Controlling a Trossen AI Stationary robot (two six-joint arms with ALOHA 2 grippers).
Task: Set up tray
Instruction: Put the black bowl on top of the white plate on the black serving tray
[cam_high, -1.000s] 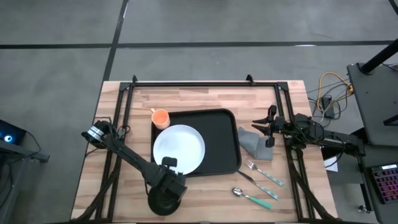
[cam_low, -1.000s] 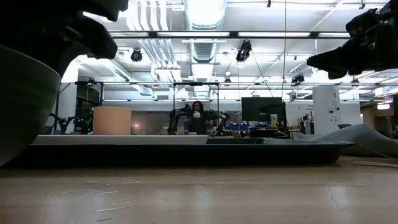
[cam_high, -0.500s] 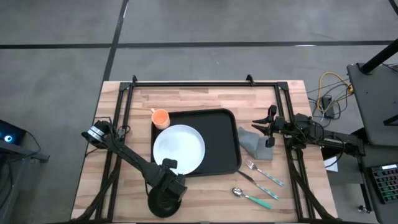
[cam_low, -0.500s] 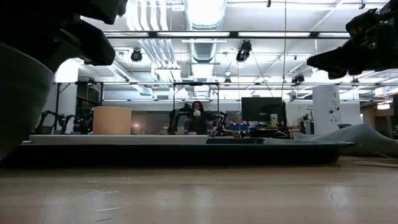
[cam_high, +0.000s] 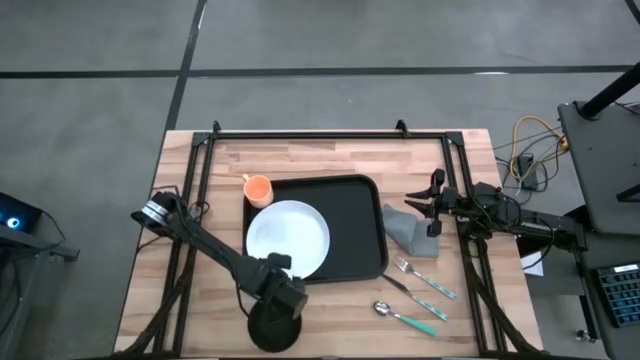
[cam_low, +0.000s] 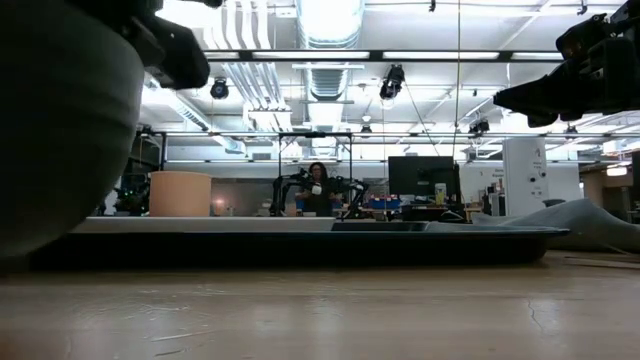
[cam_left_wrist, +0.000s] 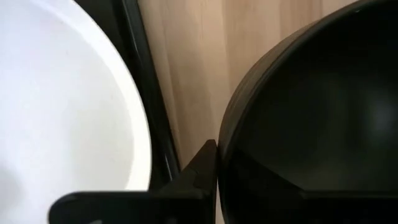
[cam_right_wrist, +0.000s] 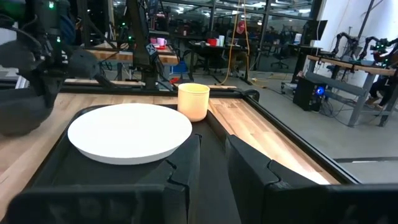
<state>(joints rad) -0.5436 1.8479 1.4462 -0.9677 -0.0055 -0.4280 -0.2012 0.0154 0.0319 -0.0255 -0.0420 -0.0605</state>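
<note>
Black and rimmed, your one large rectangular tray sits mid-table, carrying one round white plate; one orange cup stands at its far left corner. Your left gripper holds one dark round bowl by its rim, near the table's front edge. Your right gripper hovers beside one grey folded cloth, fingers narrowly parted. Three teal-handled utensils, a fork, a knife and a spoon, lie right of the tray.
</note>
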